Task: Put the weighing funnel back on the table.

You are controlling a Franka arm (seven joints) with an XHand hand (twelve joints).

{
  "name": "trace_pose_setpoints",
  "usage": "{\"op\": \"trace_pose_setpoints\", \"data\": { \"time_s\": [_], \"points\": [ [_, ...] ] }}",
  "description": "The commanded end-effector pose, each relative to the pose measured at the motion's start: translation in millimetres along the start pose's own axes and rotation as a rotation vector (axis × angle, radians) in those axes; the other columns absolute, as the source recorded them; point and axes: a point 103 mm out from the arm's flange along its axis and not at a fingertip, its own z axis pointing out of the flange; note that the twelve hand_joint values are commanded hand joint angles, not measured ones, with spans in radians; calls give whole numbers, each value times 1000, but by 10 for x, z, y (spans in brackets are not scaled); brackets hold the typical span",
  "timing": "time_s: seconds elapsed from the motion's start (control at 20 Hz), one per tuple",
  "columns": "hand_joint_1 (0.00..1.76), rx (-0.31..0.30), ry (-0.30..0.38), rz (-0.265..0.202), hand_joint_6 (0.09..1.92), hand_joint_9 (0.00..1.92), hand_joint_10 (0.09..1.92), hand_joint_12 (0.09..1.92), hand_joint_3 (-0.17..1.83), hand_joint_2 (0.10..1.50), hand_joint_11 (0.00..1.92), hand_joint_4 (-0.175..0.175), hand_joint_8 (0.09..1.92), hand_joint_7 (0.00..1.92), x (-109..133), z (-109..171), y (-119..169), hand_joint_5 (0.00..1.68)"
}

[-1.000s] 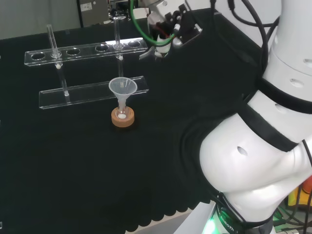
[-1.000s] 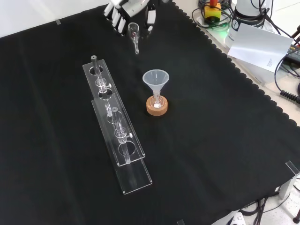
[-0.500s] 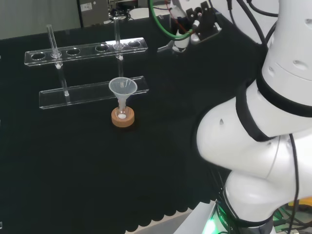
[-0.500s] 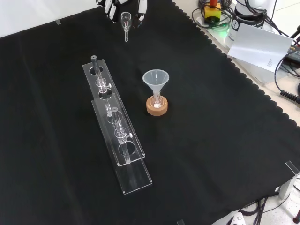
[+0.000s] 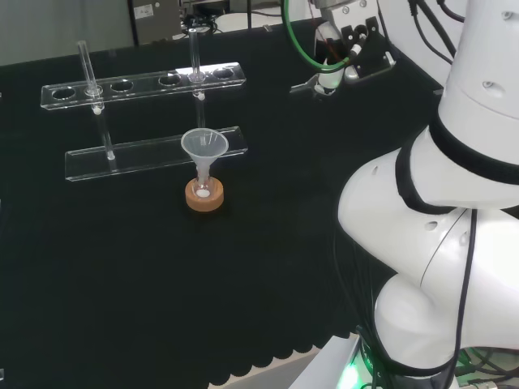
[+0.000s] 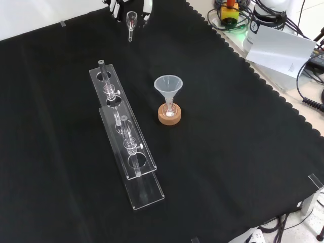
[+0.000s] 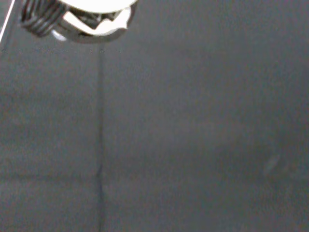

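Black cloth is laid over the surface [image 6: 228,167]. At the front view's top edge the weighing funnel [image 6: 131,19] is pinched by the robot hand [image 6: 147,6], its stem pointing away from the palm, apparently above the cloth.

Table [image 6: 233,162] has a black cloth with a scalloped edge. There's a long clear two-tier rack [image 6: 143,188] on it, with two thin clear posts [image 6: 124,129] standing upright between the holes. Near the rack sits a big cone funnel [image 6: 168,84], mouth up, stem down in a small flask [image 6: 169,112] on a cork ring [image 6: 169,120]. Off the cloth, at the front view's right: a white sheet [image 6: 280,49], a yellow box with a red button [image 6: 230,11], and some cables [image 6: 310,98].
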Motion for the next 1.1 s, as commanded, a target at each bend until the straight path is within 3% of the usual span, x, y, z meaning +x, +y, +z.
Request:
{"op": "trace_pose_setpoints", "data": {
  "time_s": [0.05,0.35,1.1],
  "points": [
    [1075,-8,40,-251,1050,885,561,1267,763,697,461,163,748,709,878,479,367,1081],
    [1076,-3,77,-273,1050,886,561,1267,763,697,461,161,749,708,903,610,433,1081],
    [1076,25,93,-301,1050,883,561,1267,762,698,457,158,751,707,1013,883,609,1081]
  ]
}}
